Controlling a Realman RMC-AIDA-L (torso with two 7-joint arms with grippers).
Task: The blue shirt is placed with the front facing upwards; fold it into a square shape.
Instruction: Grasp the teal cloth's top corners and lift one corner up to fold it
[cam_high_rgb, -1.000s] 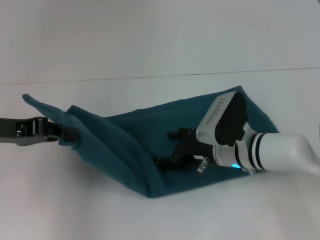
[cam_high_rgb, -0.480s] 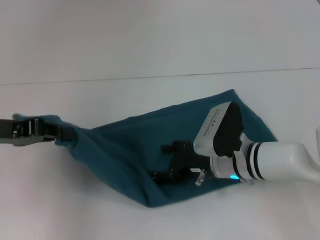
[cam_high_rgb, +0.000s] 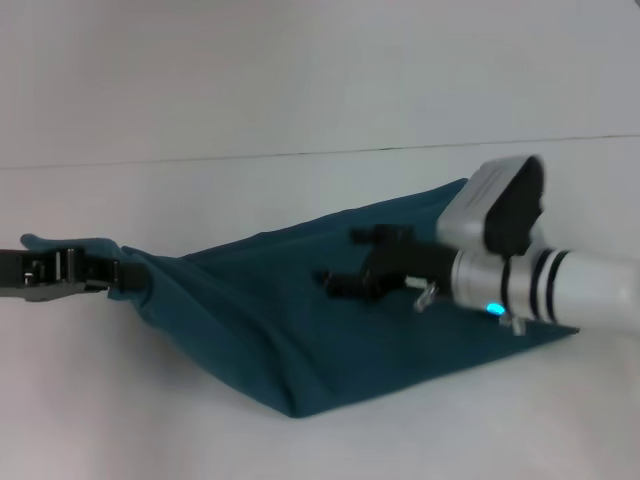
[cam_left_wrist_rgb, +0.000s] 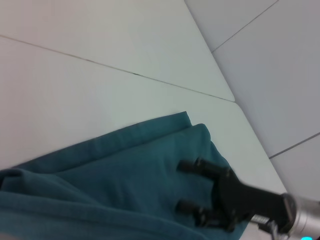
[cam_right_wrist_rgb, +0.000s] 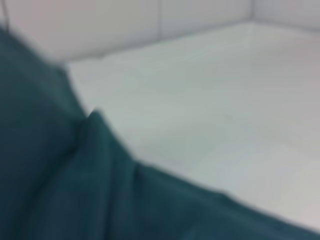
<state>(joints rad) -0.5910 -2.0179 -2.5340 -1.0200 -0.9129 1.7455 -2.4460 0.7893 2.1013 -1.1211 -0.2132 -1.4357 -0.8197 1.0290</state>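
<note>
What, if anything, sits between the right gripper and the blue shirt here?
Nothing visible does. The right gripper hangs open directly over the blue shirt, with only bare cloth under its fingers. The left gripper is shut on the shirt's edge at the far left.

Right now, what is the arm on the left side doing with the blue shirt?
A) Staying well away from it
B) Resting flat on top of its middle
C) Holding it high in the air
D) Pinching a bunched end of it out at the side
D: in the head view the left gripper is shut on a bunched end of the blue shirt, out at its left side.
</note>
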